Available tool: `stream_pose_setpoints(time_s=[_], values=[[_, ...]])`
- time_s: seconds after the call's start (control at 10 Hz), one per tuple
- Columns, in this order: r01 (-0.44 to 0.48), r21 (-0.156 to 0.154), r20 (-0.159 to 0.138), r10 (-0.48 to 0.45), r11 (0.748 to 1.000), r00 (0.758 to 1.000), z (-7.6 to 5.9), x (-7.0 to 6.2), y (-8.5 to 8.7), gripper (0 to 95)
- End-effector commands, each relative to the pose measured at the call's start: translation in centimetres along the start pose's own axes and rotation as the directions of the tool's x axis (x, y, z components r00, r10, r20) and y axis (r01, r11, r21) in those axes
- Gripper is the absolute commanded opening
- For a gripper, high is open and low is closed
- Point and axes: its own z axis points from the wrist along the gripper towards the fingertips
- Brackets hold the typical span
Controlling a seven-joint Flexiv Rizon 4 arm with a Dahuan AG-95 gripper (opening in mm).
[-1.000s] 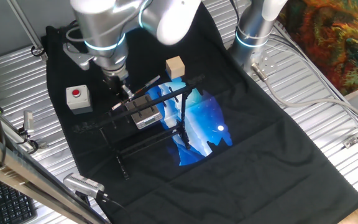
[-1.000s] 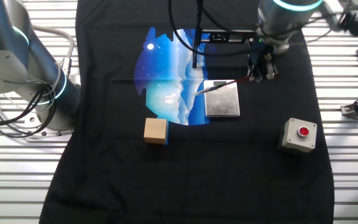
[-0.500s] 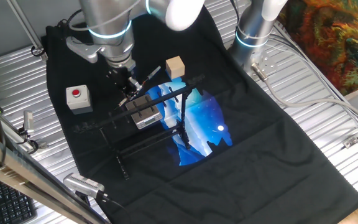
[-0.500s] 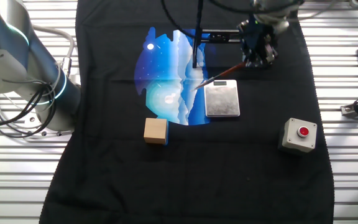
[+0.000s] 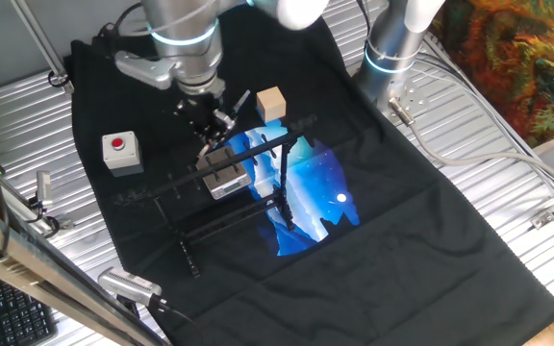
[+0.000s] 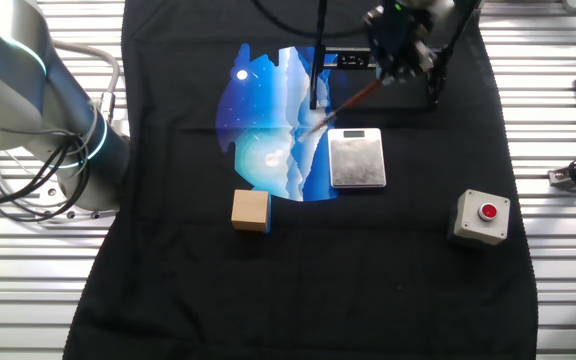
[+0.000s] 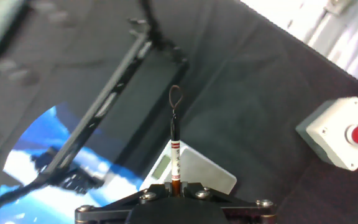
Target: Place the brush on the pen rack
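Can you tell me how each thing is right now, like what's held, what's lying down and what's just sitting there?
Gripper: shut on the brush, up above the cloth.
Brush: held partway along its handle, slanting down, in the air.
Pen rack: on the cloth, nothing on it.
Wooden cube: sitting on the cloth, untouched.
Button box: sitting on the cloth, red button on top.
Black rods: standing as a frame over the cloth.
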Motion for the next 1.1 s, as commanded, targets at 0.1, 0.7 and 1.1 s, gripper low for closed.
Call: stream_pose_setpoints(time_s=[0.1,0.7,1.1], values=[[0.033,0.002,0.005,-0.033,0.999,0.999,-0.9,1.2,1.2,0.0],[0.184,0.003,0.003,-0.184,0.983,0.983,-2.1,2.2,1.4,0.0],[0.296,0.016,-0.015,-0.295,0.955,0.955,-3.5,3.6,0.9,0.0]])
